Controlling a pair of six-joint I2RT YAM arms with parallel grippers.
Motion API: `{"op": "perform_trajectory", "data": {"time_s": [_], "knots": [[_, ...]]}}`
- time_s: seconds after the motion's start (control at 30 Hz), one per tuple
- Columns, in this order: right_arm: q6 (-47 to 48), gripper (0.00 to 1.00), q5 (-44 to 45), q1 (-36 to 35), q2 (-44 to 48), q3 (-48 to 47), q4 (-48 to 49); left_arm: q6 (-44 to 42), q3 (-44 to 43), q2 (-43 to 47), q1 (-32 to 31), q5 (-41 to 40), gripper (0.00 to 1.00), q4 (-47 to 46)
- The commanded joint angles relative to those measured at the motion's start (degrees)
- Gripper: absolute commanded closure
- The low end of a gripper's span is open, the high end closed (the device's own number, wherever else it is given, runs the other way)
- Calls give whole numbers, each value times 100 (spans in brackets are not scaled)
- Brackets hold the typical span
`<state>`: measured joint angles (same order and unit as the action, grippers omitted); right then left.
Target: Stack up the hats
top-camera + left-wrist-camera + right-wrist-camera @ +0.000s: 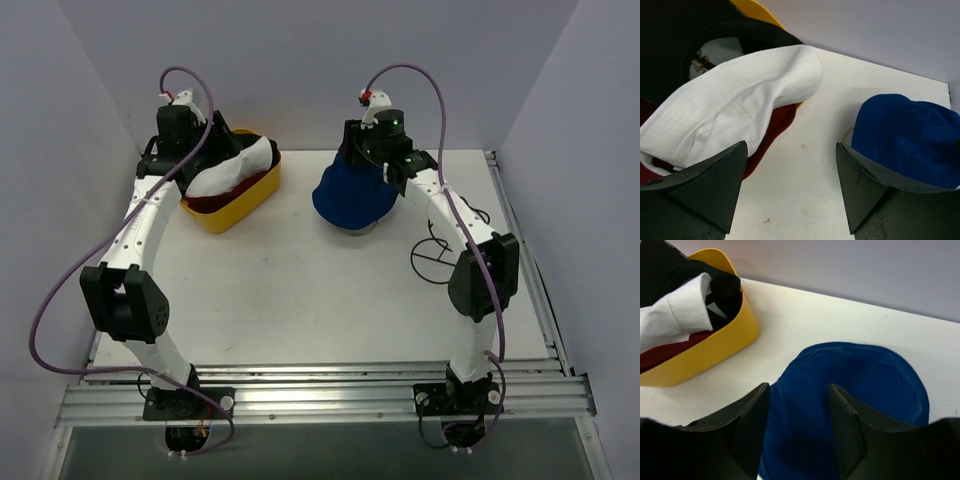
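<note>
Quick take on where you're at. The blue bucket hat (350, 200) sits crown-up on the bench (300, 290), right of the yellow basket (240, 207), so I'd treat it as the base of your stack. The rest is in the basket: the white bucket hat (740, 100) is draped on top, the maroon hat (777, 127) is under it, and the black cap (665, 45) is toward the back. I can't spot a red cap from these angles.

Your left end effector (791, 146) is spread wide and holding nothing, hovering just above the white hat's near edge. Your right end effector (799, 387) is partly open over the blue hat's near side. It doesn't look pinched on the fabric to me.

So the step looks like grabbing the white one. Some tips:

- Go for a thick fold near the crown, not the floppy brim edge, or it'll slip.
- Don't dig deep. You don't want to pinch the maroon hat along with it.
- Lift straight up until the hat clears the basket wall, so the basket doesn't get dragged.
- Pull the right arm back first. It's parked right where the white hat needs to land.
</note>
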<state>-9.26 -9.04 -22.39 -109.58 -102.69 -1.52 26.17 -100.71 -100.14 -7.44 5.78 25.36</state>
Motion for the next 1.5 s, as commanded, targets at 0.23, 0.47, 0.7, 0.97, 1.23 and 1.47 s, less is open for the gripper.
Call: {"op": "perform_trajectory", "data": {"time_s": [0.23, 0.47, 0.7, 0.97, 1.23, 1.47], "knots": [[618, 55, 341, -529, -239, -347, -533, 107, 148, 188, 138, 2, 20, -49], [697, 55, 683, -644, -248, -313, -551, 11, 77, 100, 138, -139, 20, 47], [706, 55, 886, -696, -152, -725, -692, -104, 25, -50, 129, -42, 21, 91], [276, 53, 975, -889, 839, -542, -737, -516, -414, -567, -64, -270, 23, 600], [-260, 53, 772, -1644, 2351, 1338, -51, -1289, -414, -577, -205, -490, 23, 741], [-393, 53, 860, -2454, 2898, 1990, 3, -1650, -196, -403, -258, -947, 23, 1129]]}}
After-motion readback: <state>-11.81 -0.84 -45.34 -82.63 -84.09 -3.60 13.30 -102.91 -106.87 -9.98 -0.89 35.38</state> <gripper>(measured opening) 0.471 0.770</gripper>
